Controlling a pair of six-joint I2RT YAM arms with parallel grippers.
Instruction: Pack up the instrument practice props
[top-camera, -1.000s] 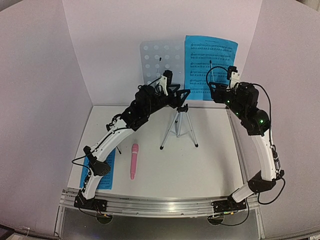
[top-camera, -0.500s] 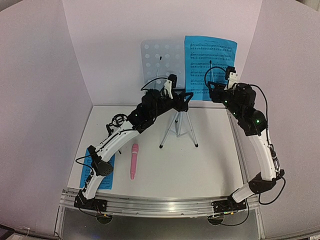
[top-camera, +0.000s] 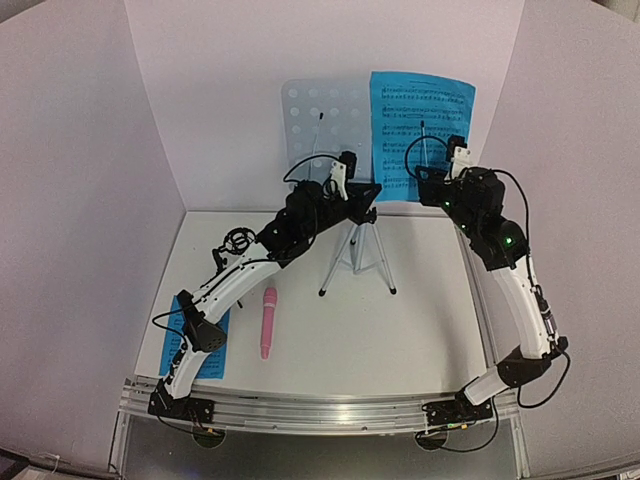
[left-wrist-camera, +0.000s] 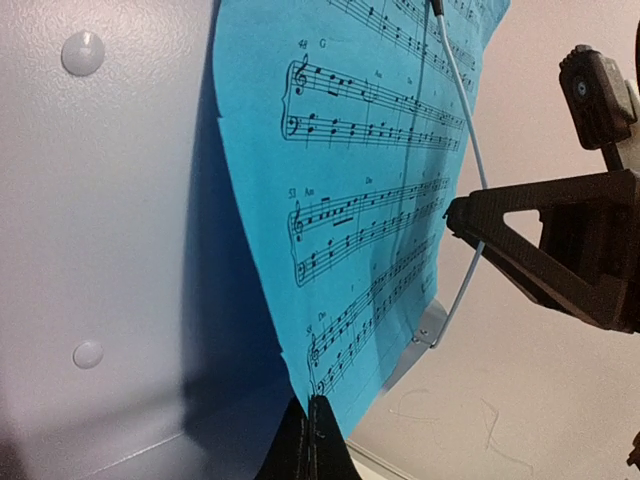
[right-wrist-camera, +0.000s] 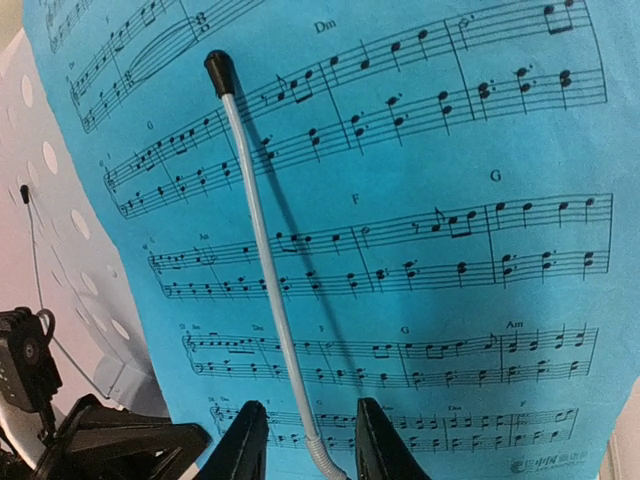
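A blue sheet-music page (top-camera: 421, 132) leans on the pale-blue perforated music stand (top-camera: 322, 120), which stands on a silver tripod (top-camera: 357, 255). My left gripper (left-wrist-camera: 312, 408) is shut on the page's (left-wrist-camera: 350, 180) bottom corner, beside the stand's panel (left-wrist-camera: 110, 230). My right gripper (right-wrist-camera: 310, 445) is open. Its fingers (right-wrist-camera: 245, 440) straddle the stand's thin wire page-holder (right-wrist-camera: 262, 250) in front of the page (right-wrist-camera: 420, 200), with a gap on each side. The pink microphone (top-camera: 268, 322) lies on the table. A second blue page (top-camera: 207, 345) lies at the front left, partly under the left arm. The small black mic stand (top-camera: 237, 243) shows behind that arm.
White walls close in the table (top-camera: 400, 330) at the back and on both sides. A metal rail (top-camera: 320, 412) runs along the near edge by the arm bases. The two grippers are close together in front of the music stand's lower part.
My left gripper moved right to the page's bottom corner and shut on it. My right gripper's jaws narrowed around the wire page-holder.
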